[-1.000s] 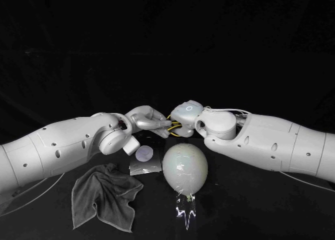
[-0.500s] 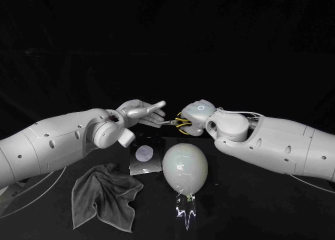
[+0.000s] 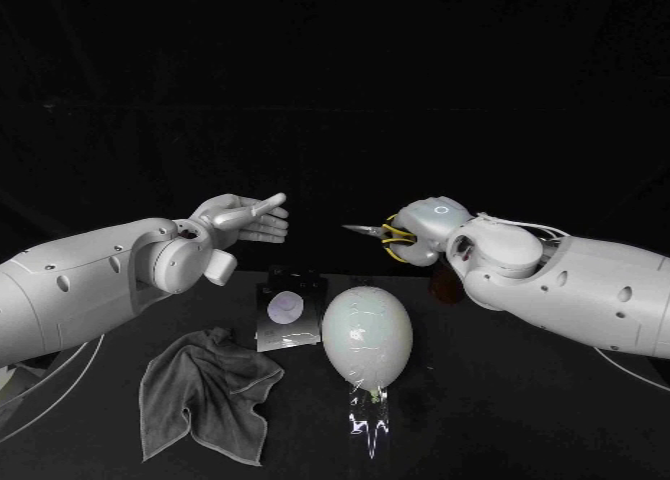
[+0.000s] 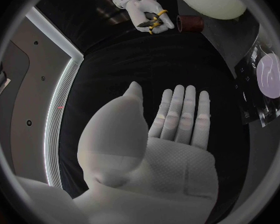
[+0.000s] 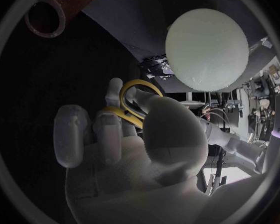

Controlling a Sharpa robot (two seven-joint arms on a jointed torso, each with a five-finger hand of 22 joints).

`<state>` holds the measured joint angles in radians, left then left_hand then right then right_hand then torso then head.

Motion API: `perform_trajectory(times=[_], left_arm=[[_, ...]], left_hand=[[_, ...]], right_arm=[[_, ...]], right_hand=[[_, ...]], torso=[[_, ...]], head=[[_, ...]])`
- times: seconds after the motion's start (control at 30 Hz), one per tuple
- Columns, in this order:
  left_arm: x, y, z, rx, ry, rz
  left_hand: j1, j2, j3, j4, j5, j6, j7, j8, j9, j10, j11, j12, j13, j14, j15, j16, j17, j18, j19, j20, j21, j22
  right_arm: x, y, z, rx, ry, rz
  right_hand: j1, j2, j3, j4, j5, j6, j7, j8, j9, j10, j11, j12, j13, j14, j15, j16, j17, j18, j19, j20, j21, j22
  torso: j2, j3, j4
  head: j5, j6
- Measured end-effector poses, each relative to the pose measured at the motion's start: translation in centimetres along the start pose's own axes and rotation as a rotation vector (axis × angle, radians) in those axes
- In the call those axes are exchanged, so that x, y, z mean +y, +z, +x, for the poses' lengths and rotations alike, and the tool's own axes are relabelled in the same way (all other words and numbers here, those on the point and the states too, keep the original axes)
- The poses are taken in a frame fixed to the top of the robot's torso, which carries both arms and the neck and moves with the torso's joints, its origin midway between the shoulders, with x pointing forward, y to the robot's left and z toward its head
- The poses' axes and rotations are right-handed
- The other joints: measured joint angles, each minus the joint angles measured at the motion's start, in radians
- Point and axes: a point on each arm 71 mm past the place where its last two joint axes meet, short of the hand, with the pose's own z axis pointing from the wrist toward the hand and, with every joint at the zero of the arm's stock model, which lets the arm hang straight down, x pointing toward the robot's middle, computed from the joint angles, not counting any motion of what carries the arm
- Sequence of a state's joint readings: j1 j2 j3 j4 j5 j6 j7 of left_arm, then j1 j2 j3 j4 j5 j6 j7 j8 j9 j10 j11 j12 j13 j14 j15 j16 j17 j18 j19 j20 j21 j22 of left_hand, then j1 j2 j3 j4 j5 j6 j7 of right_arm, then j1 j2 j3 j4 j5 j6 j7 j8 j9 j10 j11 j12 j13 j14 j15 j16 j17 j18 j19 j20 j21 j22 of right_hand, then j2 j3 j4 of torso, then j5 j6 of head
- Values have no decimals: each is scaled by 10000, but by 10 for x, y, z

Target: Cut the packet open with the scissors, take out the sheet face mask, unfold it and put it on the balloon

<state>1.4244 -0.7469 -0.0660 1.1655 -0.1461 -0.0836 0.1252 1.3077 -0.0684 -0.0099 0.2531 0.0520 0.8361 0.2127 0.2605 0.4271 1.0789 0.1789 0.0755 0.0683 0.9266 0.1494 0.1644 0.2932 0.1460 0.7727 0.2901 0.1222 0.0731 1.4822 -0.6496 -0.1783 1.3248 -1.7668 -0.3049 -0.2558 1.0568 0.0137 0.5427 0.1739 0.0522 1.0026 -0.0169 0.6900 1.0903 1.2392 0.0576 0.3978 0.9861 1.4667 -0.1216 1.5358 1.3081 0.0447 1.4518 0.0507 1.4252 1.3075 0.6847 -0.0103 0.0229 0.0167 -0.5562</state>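
Note:
The silver packet (image 3: pixel 286 310) with a pale round patch lies flat on the black table, beside the pale balloon (image 3: pixel 365 335), which lies just to its right. My right hand (image 3: pixel 415 233) is raised behind the balloon and grips the yellow-handled scissors (image 3: pixel 381 232), blades pointing towards my left hand. In the right wrist view the yellow scissors loops (image 5: pixel 135 103) sit among the fingers, with the balloon (image 5: pixel 206 50) beyond. My left hand (image 3: pixel 243 218) hovers above the packet, fingers stretched and side by side, holding nothing. The left wrist view shows its bare palm (image 4: pixel 174 134), the packet (image 4: pixel 266 79) and the scissors (image 4: pixel 151 21).
A crumpled grey cloth (image 3: pixel 205 388) lies at the front left. Clear film (image 3: pixel 371 420) trails from the balloon's front end. A brown cup (image 4: pixel 190 23) stands on the table near my right arm, also seen as a brown cup (image 5: pixel 48 14) in the right wrist view.
The two hands were together at the scissors and have drawn apart. The left hand let go, opened its fingers and moved left; the right hand carried the scissors to the right.

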Motion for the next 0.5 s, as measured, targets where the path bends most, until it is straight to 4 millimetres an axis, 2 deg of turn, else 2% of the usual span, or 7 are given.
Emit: perform_trajectory(times=[0.03,0.07,0.1,0.2,0.33,0.43,0.5], left_arm=[[1,-2,-2,-46,27,76],[2,-4,-3,-78,61,158],[3,-5,-4,-104,100,236],[10,-13,-5,-155,277,523],[22,-21,-4,-196,657,867],[31,-26,-1,-205,1069,1116],[38,-29,0,-214,1374,1229]], left_hand=[[847,36,209,-373,0,68,-63,0,-27,113,-111,60,12,90,-89,70,17,11,176,2,88,24],[1281,51,316,-530,0,112,-106,0,-50,152,-150,88,14,162,-118,107,36,66,271,-21,157,43],[1772,84,481,-720,0,170,-163,-7,-99,227,-225,88,14,314,-167,179,63,173,485,-25,268,82],[2462,129,711,-951,0,268,-194,-57,-202,278,-276,88,-2,494,-246,253,107,280,754,-49,416,120],[2972,-24,1011,-1008,1,377,-159,-227,-373,278,-274,-20,-43,673,-313,320,131,283,853,-77,425,115],[3055,-167,1082,-958,1,388,-141,-341,-483,257,-253,-103,-54,670,-309,317,129,284,814,-44,418,52],[2980,-292,1044,-908,1,307,-60,-442,-557,60,-137,-115,-57,525,-166,196,96,283,601,-11,276,-14]], right_arm=[[-5,-3,0,-42,457,101],[-10,-7,-1,-78,973,200],[-14,-10,-1,-111,1516,295],[-26,-23,-1,-236,3663,561],[-39,-42,-2,-496,6528,947],[-46,-57,-2,-669,8603,1266],[-49,-66,-1,-738,9753,1490]], right_hand=[[21,-21,1,1,0,-30,25,-91,0,-1,-1,0,81,0,0,-25,0,-1,-28,20,-60,1],[41,-40,5,4,0,-122,55,-222,-14,-2,-2,0,187,0,1,-83,0,-1,-157,20,-215,1],[80,-76,180,171,0,-218,113,-390,-62,-5,-5,0,205,1,1,-166,-2,0,-341,-12,-427,2],[107,-98,331,275,0,-352,239,-757,-174,-7,-6,0,130,2,3,-265,-8,-1,-542,-113,-694,4],[242,-58,334,278,0,-471,331,-1349,-445,-9,-5,1,160,-20,129,-310,-8,92,-629,-200,-817,6],[311,-3,311,331,1,-432,370,-1599,-566,-10,-4,1,157,-18,131,-353,-8,92,-665,-236,-859,6],[396,-16,287,379,1,-400,405,-1765,-644,-10,-4,1,15,-16,133,-417,-7,93,-707,-278,-975,6]], torso=[[0,3,0],[0,3,2],[0,2,5],[7,-7,0],[12,-7,-5],[12,-3,-7],[14,-4,-12]], head=[[-9,0],[-14,0],[-23,-3],[-28,-39],[-12,-138],[11,-234],[37,-309]])
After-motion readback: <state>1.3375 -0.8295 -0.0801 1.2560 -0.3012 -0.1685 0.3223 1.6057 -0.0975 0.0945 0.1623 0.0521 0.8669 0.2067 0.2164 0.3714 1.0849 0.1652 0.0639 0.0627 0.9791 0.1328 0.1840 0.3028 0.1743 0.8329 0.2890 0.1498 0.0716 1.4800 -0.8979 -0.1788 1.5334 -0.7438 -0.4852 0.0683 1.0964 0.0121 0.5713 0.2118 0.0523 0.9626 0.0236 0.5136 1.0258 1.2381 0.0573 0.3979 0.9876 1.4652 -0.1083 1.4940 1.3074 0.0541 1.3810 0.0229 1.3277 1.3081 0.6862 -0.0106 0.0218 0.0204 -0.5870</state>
